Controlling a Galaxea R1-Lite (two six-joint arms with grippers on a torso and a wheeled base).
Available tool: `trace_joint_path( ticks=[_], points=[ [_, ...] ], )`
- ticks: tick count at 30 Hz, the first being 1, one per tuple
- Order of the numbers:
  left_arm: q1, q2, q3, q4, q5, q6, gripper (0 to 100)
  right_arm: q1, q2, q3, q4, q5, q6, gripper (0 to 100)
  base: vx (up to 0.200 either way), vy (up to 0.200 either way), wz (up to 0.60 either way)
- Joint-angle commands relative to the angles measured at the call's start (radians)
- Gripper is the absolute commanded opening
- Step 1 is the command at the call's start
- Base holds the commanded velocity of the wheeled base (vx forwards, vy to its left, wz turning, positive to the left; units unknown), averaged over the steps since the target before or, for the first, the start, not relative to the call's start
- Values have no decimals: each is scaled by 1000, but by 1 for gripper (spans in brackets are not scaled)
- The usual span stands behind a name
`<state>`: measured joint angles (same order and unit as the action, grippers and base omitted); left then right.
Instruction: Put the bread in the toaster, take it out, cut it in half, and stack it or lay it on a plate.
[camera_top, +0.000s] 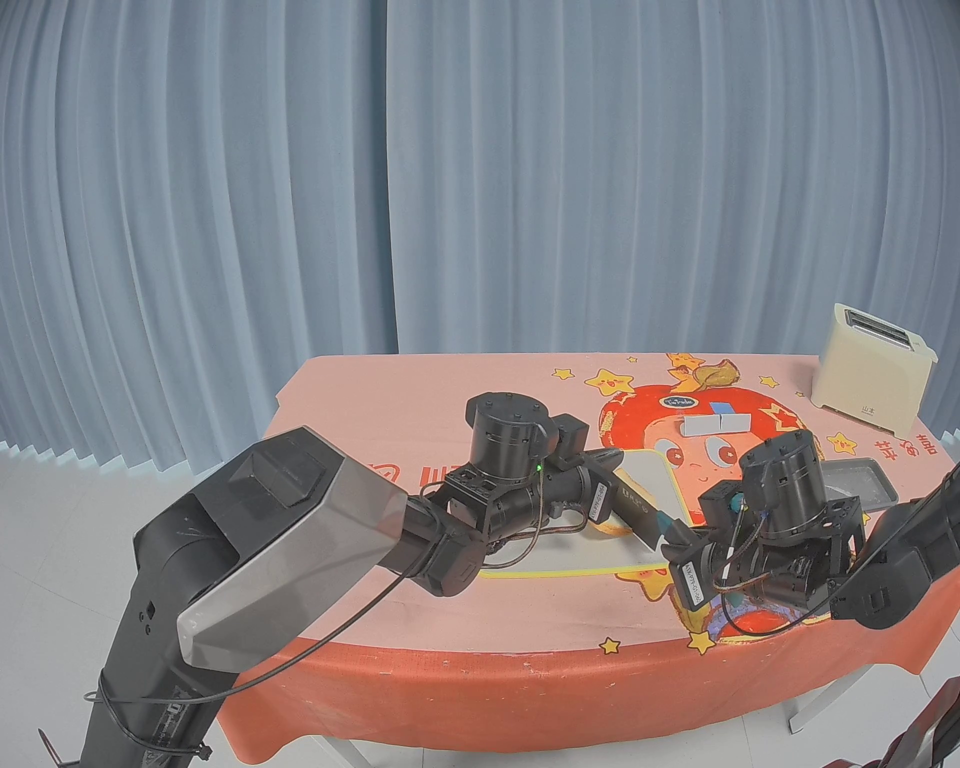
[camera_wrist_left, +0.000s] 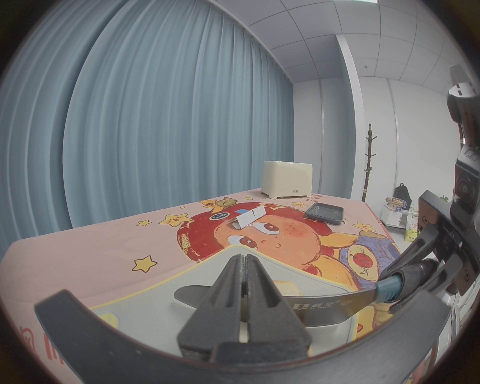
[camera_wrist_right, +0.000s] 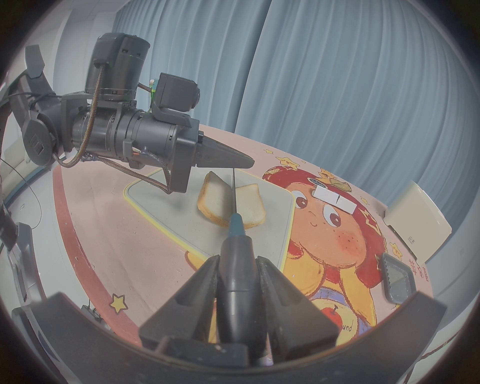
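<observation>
Where knife (camera_wrist_left: 320, 306) meets bread (camera_wrist_right: 216, 202) — left pincer (camera_wrist_left: 245, 260) blocks sight

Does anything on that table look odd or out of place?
Just one stray thing: a white strip with a blue patch lies on the tablecloth, beyond the bread. Nothing looks spilled or broken.

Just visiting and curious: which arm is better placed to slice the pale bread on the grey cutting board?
Likely the right. The right gripper is shut on the teal-and-black-handled knife, whose blade sits over the pale bread slice. The left gripper is shut and empty, its tip by the bread.
</observation>
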<state>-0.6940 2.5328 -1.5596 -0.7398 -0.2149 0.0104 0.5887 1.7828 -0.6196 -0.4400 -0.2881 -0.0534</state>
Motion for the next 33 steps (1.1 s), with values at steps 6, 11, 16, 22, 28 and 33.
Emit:
trace_joint_path(
  ticks=[6,11,16,22,28,33],
  points=[
    [-1,-6,-4,-13,0,-1,0,-9,6,0,-2,0,0,0,0,0,0],
    [2,0,1,-16,0,-1,0,-9,-3,-11,-14,0,0,0,0,0,0],
    [2,4,6,-32,2,-3,0,-9,-5,-22,-16,1,14,0,0,0,0],
    [1,-5,-20,-35,2,-6,0,-9,18,-9,4,1,18,0,0,0,0],
    [-1,-6,-45,-29,2,-6,0,-13,27,-11,3,1,18,0,0,0,0],
    [-2,-3,-40,-27,2,-6,0,-13,18,-12,-11,1,17,0,0,0,0]
  ],
)
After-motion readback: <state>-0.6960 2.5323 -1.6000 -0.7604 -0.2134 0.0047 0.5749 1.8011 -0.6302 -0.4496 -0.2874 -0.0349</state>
